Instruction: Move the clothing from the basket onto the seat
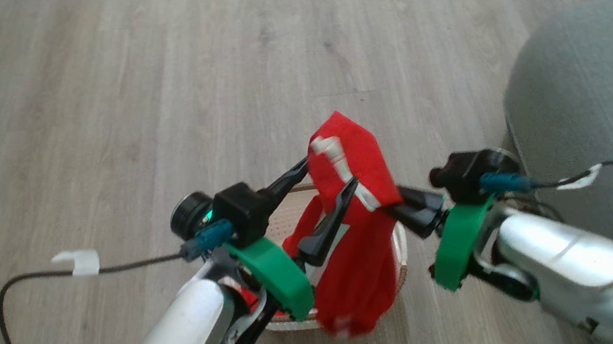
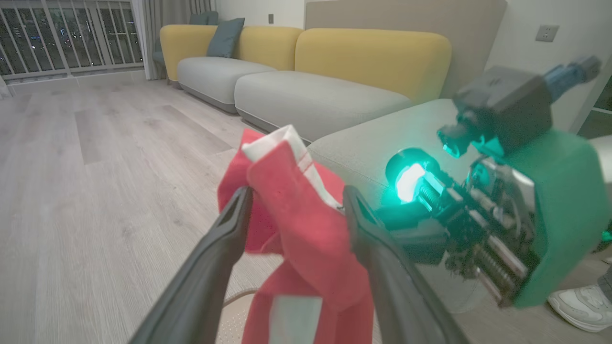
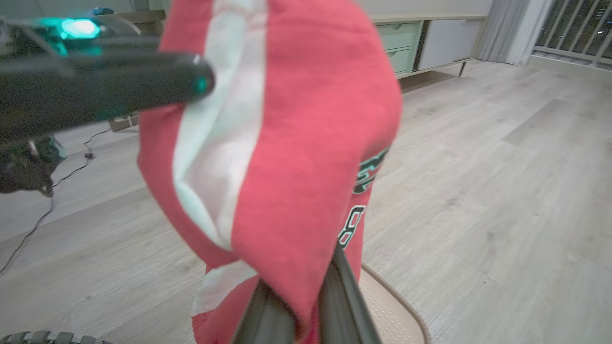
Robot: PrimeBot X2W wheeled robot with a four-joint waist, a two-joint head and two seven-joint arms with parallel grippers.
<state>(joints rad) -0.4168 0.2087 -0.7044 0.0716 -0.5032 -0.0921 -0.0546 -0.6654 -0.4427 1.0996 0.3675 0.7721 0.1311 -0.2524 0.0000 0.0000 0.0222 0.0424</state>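
Aloft over basket point(image 1: 401, 249), clothing point(image 1: 352, 158) in pinch of right tool point(image 1: 402, 201), between spread fingers point(image 2: 228, 231) of left tool point(image 1: 330, 173)

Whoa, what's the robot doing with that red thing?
The robot holds a piece of red and white clothing up over the basket on the floor. Its right hand is pinched shut on the cloth. Its left hand has both fingers spread open, with the cloth between them. The grey seat is just to the robot's right, and the cloth is not on it yet.
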